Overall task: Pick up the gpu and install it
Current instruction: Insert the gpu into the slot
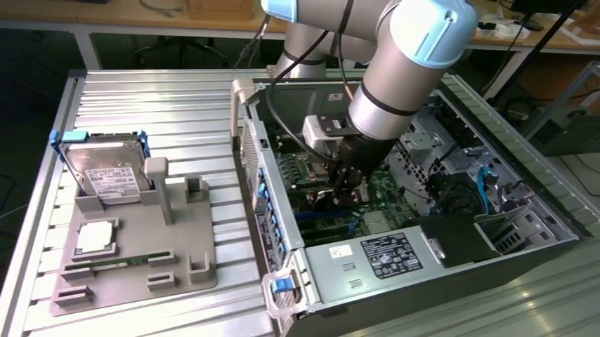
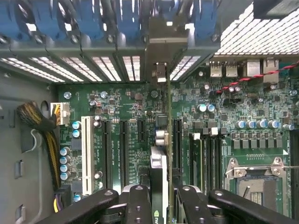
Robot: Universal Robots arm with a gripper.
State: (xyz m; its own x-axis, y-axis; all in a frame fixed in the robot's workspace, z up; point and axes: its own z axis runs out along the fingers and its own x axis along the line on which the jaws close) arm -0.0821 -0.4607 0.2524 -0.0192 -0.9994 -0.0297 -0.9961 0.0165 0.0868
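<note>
Deep inside the open computer case [image 1: 525, 232], the gripper [image 2: 161, 198] pinches the gpu [image 2: 160, 154] edge-on above the motherboard [image 2: 224, 126], needing its edge squared to an expansion slot [image 2: 177, 144].

Slatted metal table [image 1: 140, 98]; grey fixture [image 1: 140, 270]; computer case [image 1: 525, 210]

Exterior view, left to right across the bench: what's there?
Hard drive standing in the grey fixture tray → open PC case → gripper holding the gpu over the motherboard → grey power supply → drive cage.
</note>
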